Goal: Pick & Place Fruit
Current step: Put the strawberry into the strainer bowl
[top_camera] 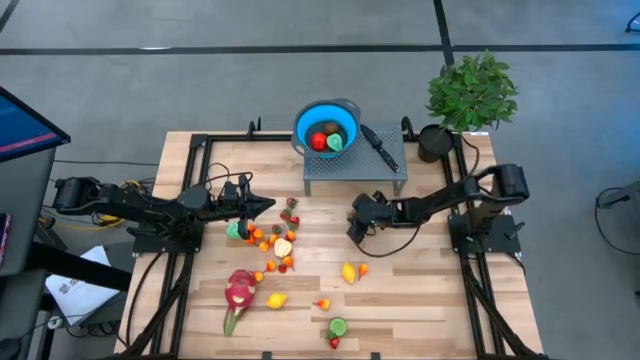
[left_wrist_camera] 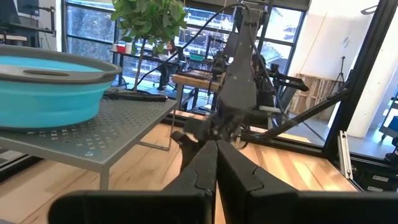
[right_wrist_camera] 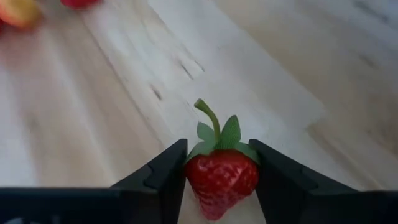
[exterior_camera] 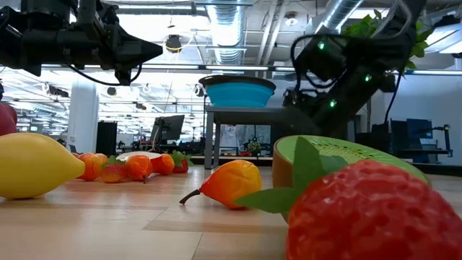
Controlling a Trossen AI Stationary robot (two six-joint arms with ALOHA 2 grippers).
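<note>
A: If you start at the left of the table, what do you see?

B: The left gripper hangs over the wood with its fingers pressed tight together. It holds nothing. Right by it is a heap of little fruit, orange and red ones. Nearer the front edge lie the dragon fruit and a lemon.

A: And in the middle?

B: At the back a blue bowl sits on a small grey stand. It already has some fruit in it, a red one and a green one. A black knife lies beside the bowl on the stand.

A: What about the right side?

B: The right gripper is the busy one. Its fingers are part way closed, one on each side of a strawberry. They touch it on both sides, with the green stalk poking out in front. I think the wood is just under it.

A: So which step is this?

B: I think it is the picking-up step. The grip looks made.

A: What comes next?

B: My guess is lift it straight up, carry it over the rim of the bowl, and let go. It must keep away from the knife and the potted plant in the back corner.
</note>
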